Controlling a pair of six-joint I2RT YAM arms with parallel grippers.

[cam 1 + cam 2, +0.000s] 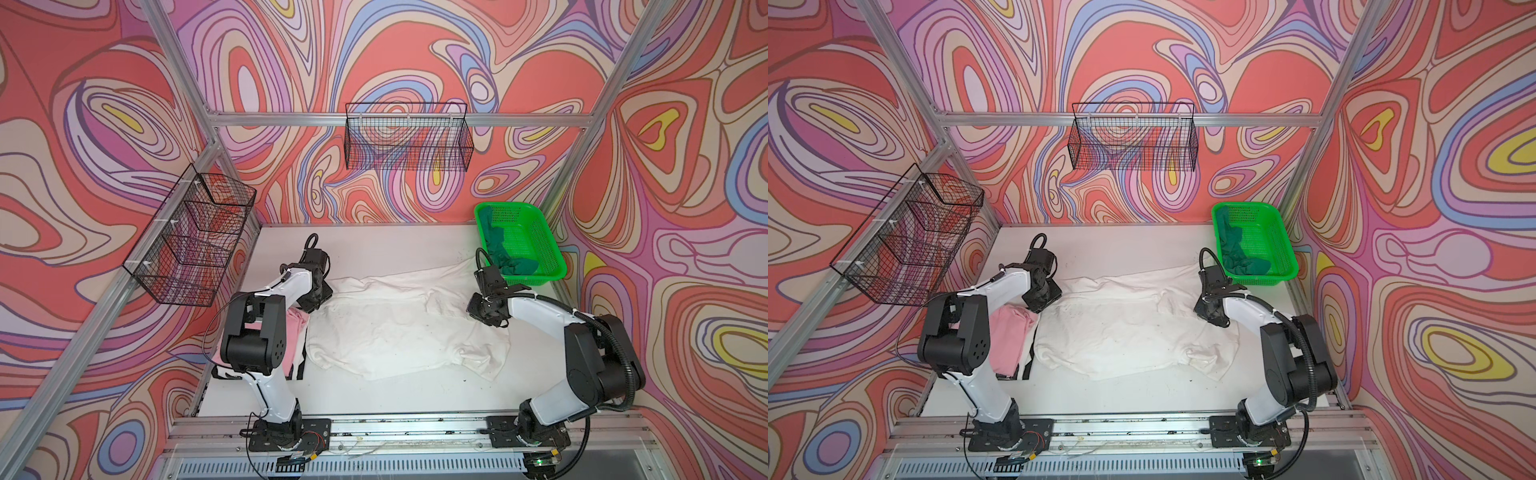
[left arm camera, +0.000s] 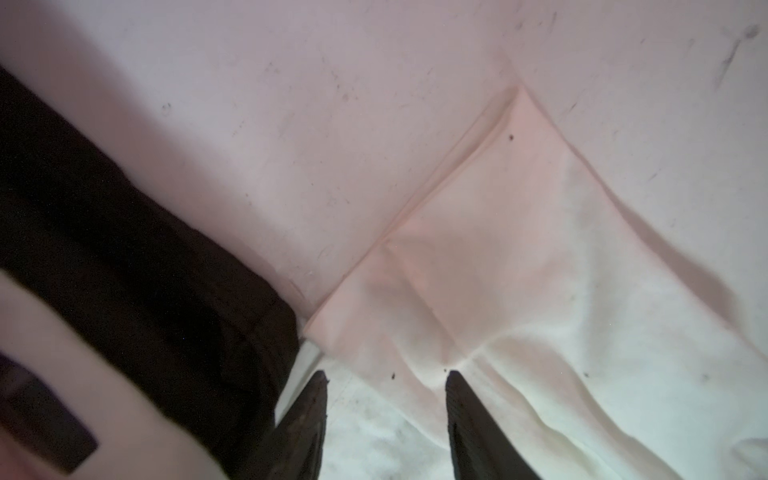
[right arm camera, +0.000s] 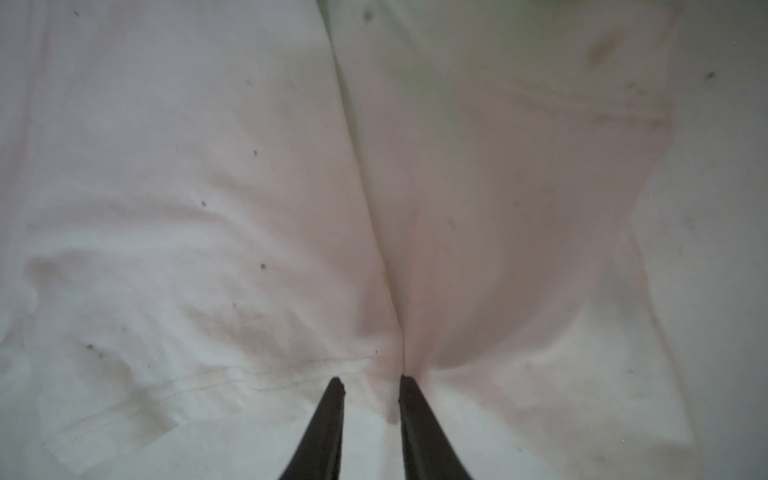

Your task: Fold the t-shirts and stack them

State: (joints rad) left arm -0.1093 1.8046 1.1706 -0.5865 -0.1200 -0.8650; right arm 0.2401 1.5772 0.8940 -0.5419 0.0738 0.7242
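A large, soiled white t-shirt (image 1: 395, 328) (image 1: 1121, 328) lies spread and wrinkled on the middle of the table. My left gripper (image 1: 322, 299) (image 2: 386, 376) hovers low over its far left corner, open, with flat cloth between its fingertips. My right gripper (image 1: 484, 311) (image 3: 370, 380) is down on the shirt's far right part, its jaws close together on a raised fold with creases running into them. A pink t-shirt (image 1: 297, 328) (image 1: 1009, 336) lies at the left, partly hidden by my left arm. A dark green t-shirt (image 1: 505, 253) sits crumpled in the basket.
The bright green plastic basket (image 1: 552, 245) (image 1: 1283, 245) stands at the back right, close behind my right arm. A black strip of cloth (image 1: 303, 361) (image 2: 124, 249) shows beside the pink shirt. Black wire baskets hang on the left wall (image 1: 191, 241) and back wall (image 1: 409, 137).
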